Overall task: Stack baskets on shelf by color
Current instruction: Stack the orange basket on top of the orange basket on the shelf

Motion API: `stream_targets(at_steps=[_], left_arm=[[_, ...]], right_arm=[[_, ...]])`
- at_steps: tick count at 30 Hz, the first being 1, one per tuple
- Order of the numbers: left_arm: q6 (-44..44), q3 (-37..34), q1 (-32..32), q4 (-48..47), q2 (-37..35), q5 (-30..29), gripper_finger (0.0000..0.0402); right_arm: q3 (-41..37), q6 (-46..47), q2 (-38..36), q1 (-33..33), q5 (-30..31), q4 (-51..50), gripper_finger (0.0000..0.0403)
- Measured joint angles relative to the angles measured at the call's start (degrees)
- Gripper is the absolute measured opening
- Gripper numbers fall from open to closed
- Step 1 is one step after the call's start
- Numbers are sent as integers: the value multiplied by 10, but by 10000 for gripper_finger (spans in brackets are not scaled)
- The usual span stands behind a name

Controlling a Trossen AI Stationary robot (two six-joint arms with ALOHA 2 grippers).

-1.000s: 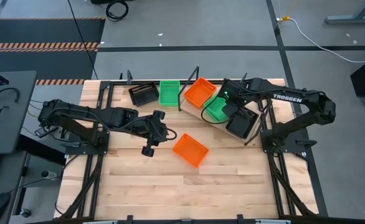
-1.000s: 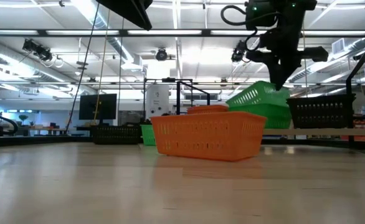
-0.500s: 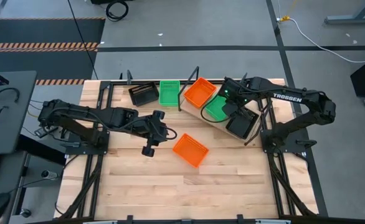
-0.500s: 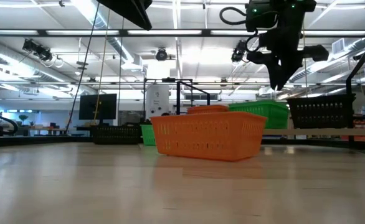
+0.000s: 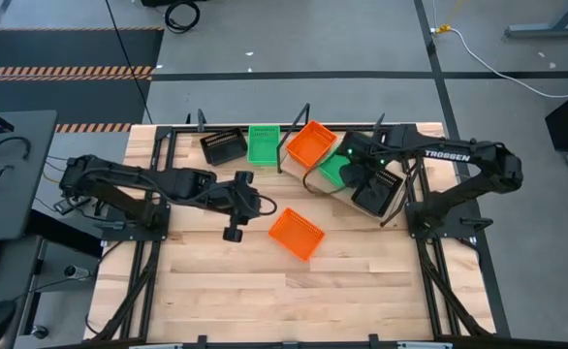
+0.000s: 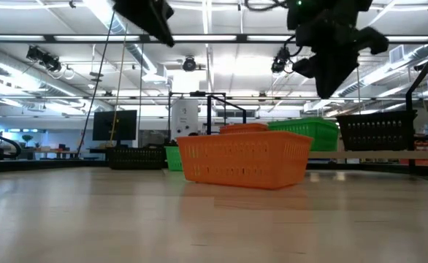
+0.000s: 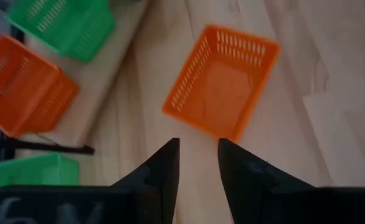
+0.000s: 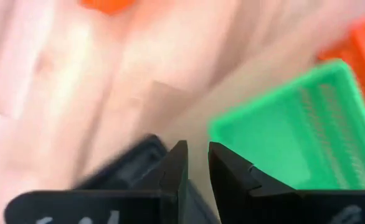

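The shelf (image 5: 299, 172) lies slantwise at the table's far right. On it stand an orange basket (image 5: 311, 143), a green basket (image 5: 334, 170) and a black basket (image 5: 376, 194), each on its bottom. My right gripper (image 8: 198, 158) hangs open above the gap between the green and the black one, touching neither. Another orange basket (image 5: 296, 234) rests on its bottom at the table's middle. My left gripper (image 7: 199, 155) hovers open just left of it, slanting down toward it. A black basket (image 5: 223, 145) and a green basket (image 5: 263, 143) stand at the far edge.
Black frame rails (image 5: 177, 145) run along the table's left, right and far sides. The near half of the plank tabletop (image 5: 284, 301) is bare wood. Beyond the table the low view shows a workshop hall with stands and screens.
The green basket, held tilted above the shelf a second ago, has dropped level onto the shelf between the orange and black ones. My right gripper has let it go, rolled about its wrist and shifted slightly toward the table's near edge. The left arm has kept still.
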Motion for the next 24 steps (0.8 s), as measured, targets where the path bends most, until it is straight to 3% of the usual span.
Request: stream_targets(at_steps=[5, 11, 17, 24], left_arm=[[-6, -41, 4, -3, 0, 1, 117], [-52, -86, 19, 11, 0, 2, 117], [-97, -123, 21, 81, 0, 33, 117], [-104, -226, 10, 250, -25, 41, 117]], right_arm=[[0, 1, 0, 95, -7, 14, 71], [0, 26, 2, 212, 12, 132, 85], [0, 81, 17, 275, 65, 195, 151], [0, 183, 123, 311, 117, 228, 231]])
